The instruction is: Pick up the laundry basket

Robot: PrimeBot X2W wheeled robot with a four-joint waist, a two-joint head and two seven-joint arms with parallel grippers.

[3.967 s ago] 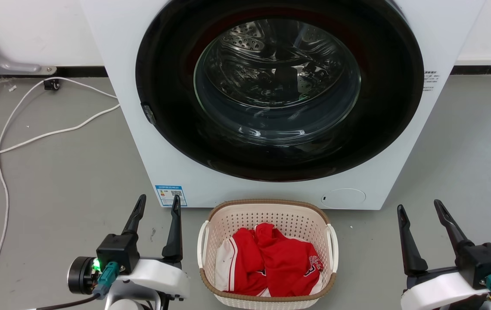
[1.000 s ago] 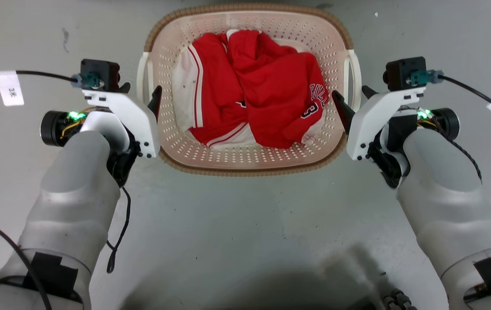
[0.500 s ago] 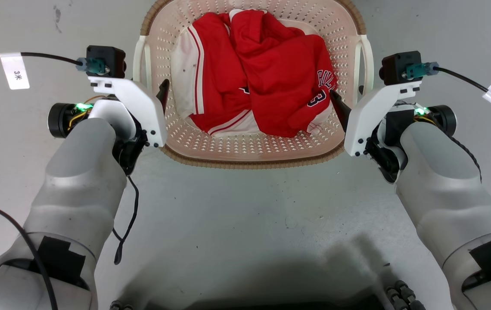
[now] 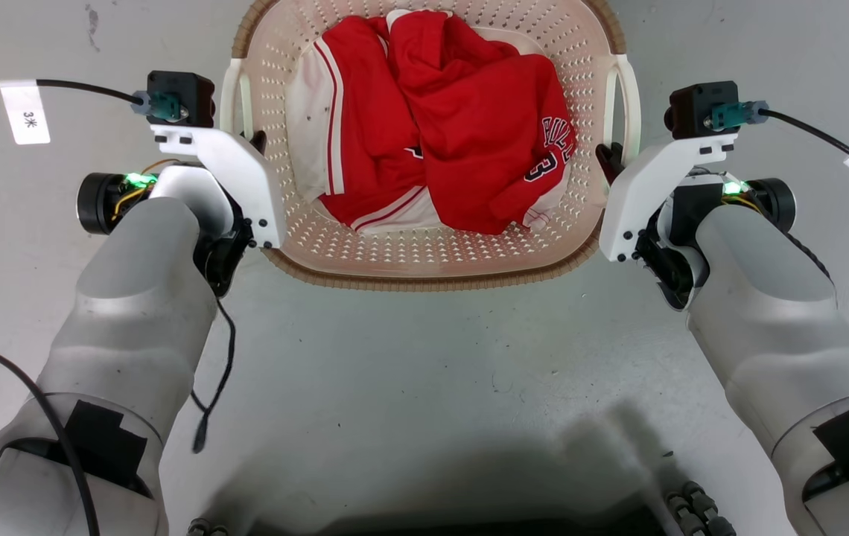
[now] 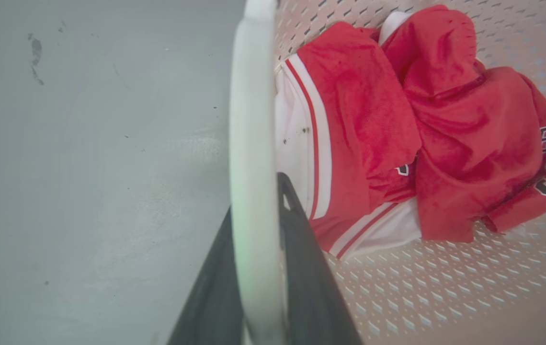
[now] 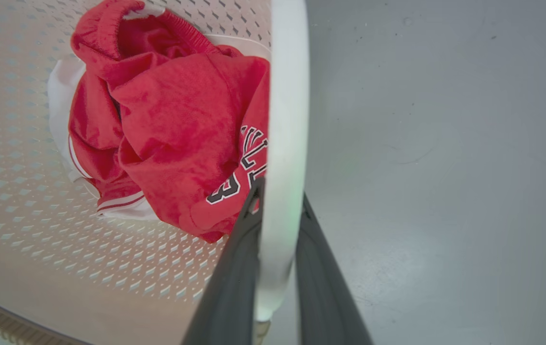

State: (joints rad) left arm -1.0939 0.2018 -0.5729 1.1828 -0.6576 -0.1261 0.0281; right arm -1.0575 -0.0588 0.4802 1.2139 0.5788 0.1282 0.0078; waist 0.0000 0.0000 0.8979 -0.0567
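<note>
Left gripper (image 5: pixel 256 201) | clamps laundry basket (image 4: pixel 424 277) left handle (image 4: pixel 229 97); right gripper (image 6: pixel 280 191) | clamps right handle (image 4: pixel 633 97)

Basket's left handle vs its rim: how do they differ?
Colour: the left handle is white, the rim brown. Surface: the handle is a smooth loop, the rim has a woven look. State: the handle sits between the left gripper's jaws, which look shut on it; nothing grips the rim. Both are parts of the basket.
</note>
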